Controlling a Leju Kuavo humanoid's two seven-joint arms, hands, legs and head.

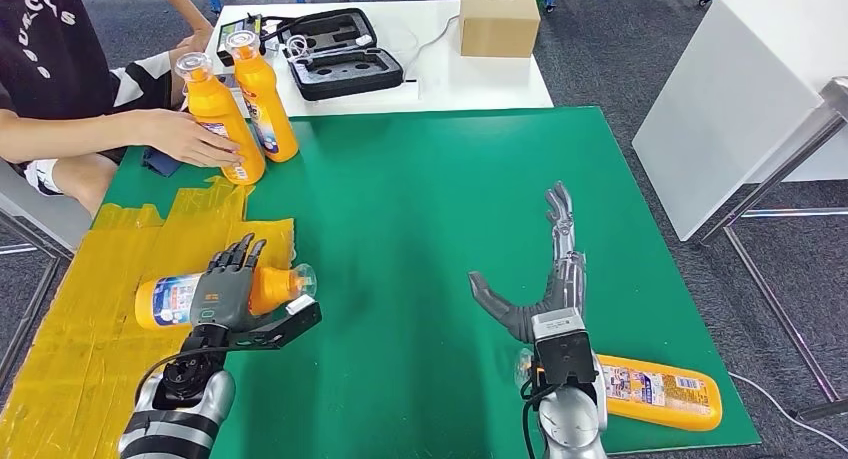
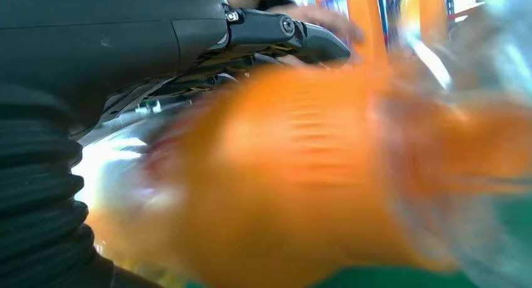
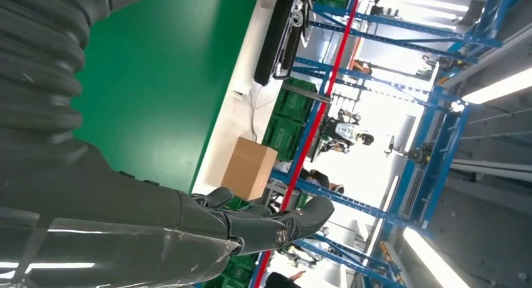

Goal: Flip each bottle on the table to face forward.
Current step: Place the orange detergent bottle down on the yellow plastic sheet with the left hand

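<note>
Across the middle of the head view spreads the green surface (image 1: pixel 420 229), with yellow sheeting (image 1: pixel 90 309) taped over its near left corner. Beyond its far edge stands a white table (image 1: pixel 440 74) carrying an open black case (image 1: pixel 335 54) and a cardboard box (image 1: pixel 498 19). At far left a person (image 1: pixel 60 89) sits with a hand (image 1: pixel 195 137) resting on one of two upright orange bottles (image 1: pixel 225 119), which stand side by side and touching near the far left corner.

On the near left, the left hand (image 1: pixel 238 294) hovers open over the body of a lying orange bottle (image 1: pixel 180 297), cap pointing right; the left wrist view shows that bottle (image 2: pixel 295 175) as an orange blur close against the fingers (image 2: pixel 301 40).

On the near right, the right hand (image 1: pixel 545 279) is spread and holds nothing, fingers stretched toward the far side, thumb out to the left. Just right of its wrist, another orange bottle (image 1: pixel 660 391) lies on its side at the near edge.
</note>
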